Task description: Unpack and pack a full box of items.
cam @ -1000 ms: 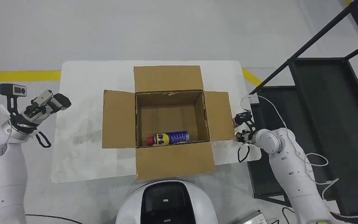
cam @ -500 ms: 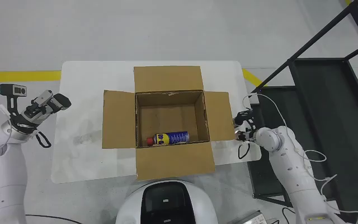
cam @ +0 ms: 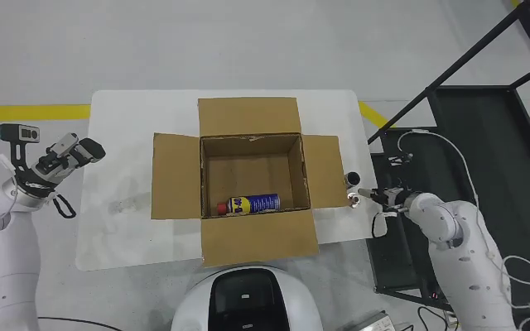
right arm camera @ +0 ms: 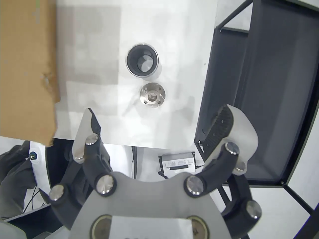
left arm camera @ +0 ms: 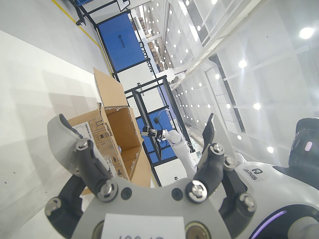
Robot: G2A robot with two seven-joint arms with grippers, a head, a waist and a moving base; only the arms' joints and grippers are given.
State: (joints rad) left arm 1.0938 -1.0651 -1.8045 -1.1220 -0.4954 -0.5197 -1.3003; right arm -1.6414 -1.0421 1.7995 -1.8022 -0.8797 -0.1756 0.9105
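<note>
An open cardboard box point(cam: 248, 116) stands mid-table with its flaps spread. A blue and yellow spray can point(cam: 248, 203) lies inside along the near wall. On the table right of the box stand a small black cylinder point(cam: 352, 177) point(right arm camera: 142, 61) and a round metal flange point(cam: 354, 199) point(right arm camera: 152, 96). My right gripper point(cam: 373, 195) point(right arm camera: 157, 123) hovers open at the table's right edge, just short of the flange, holding nothing. My left gripper point(cam: 87, 151) point(left arm camera: 135, 130) is open and empty off the table's left edge, facing the box point(left arm camera: 117, 130).
A black metal rack point(cam: 464, 141) point(right arm camera: 261, 75) stands close against the table's right side. The box's right flap point(right arm camera: 27, 50) lies just beside the two small parts. The white table point(cam: 124, 207) has bare room left of the box.
My right gripper has pulled back to the right from over the table's edge, uncovering the black cylinder and the flange. The left arm has not moved.
</note>
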